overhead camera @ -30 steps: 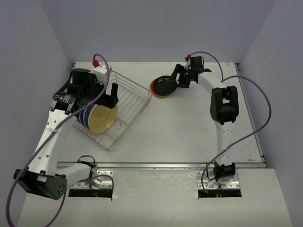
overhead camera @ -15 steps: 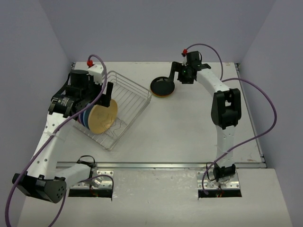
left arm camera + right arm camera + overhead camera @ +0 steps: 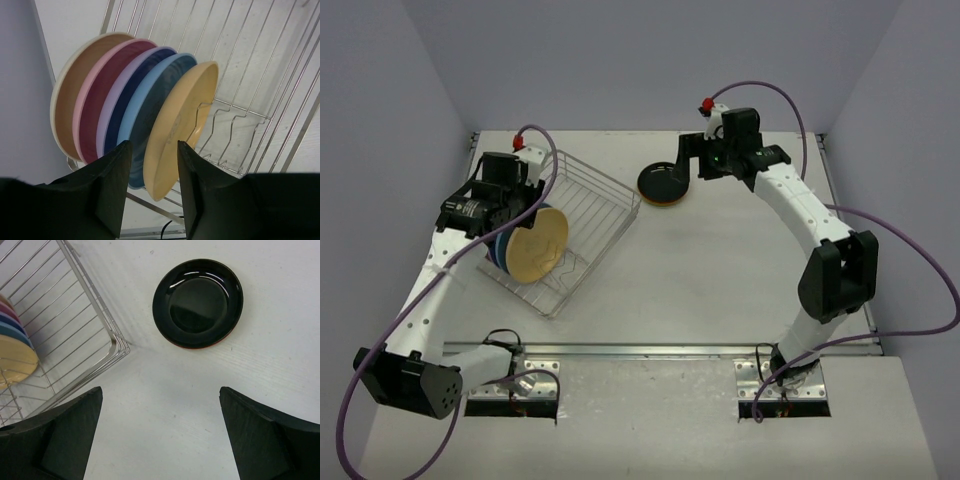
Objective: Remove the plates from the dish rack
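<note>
The dish rack holds several plates on edge: cream, pink, lavender, blue and, nearest the empty slots, tan. My left gripper hovers above the plates. Its jaws are narrowed, both fingers still clear of the tan plate. A black plate lies flat on an orange plate on the table. My right gripper hovers wide open and empty just beside that stack.
The rack's wire corner lies close to the left of the black and orange stack. The rack's right half shows bare wire slots. Purple cables loop above both arms. Grey walls close the table in on three sides.
My left gripper moved a short way above the plates and its jaws narrowed. My right gripper let go of the black plate, opened fully and backed off as its elbow swung right.
</note>
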### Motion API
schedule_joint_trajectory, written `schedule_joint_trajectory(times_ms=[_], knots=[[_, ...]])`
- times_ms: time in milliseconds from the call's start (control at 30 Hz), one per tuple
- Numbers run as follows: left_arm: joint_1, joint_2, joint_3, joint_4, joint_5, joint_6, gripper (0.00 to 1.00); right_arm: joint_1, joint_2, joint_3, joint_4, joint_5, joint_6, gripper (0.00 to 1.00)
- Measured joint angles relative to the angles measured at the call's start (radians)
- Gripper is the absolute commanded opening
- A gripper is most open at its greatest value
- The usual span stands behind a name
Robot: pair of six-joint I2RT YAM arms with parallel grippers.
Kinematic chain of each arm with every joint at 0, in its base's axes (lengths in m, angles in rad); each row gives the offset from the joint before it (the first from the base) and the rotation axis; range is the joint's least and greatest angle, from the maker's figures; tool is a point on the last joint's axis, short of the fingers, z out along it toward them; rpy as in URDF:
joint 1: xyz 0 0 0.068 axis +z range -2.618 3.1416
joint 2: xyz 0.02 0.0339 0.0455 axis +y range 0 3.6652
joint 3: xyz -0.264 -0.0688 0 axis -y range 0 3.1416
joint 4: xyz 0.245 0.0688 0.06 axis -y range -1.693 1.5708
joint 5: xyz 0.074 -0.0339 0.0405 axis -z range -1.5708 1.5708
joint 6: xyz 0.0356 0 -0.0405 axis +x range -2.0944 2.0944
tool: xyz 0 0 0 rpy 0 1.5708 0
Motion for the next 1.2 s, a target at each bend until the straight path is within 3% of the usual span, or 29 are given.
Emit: schedule_joint_trajectory(times_ms=[367,567,867,1200], knots=[[0.000,0.010,-0.145,0.040,-0.078,0.058,0.38,-0.001,-0.024,-0.093,0.016,-0.003,-0.006,0.99],[0.000,0.011,-0.187,0.088,-0.116,0.102,0.32,-0.001,-0.024,-0.093,0.018,-0.006,-0.002,0.99],[-0.034,0.011,-0.226,0.126,-0.166,0.167,0.08,-0.001,-0.024,-0.099,0.024,-0.008,0.002,0.99],[-0.134,0.011,-0.205,0.108,-0.299,0.188,0.00,-0.001,-0.024,-0.108,0.024,-0.015,0.003,0.99]])
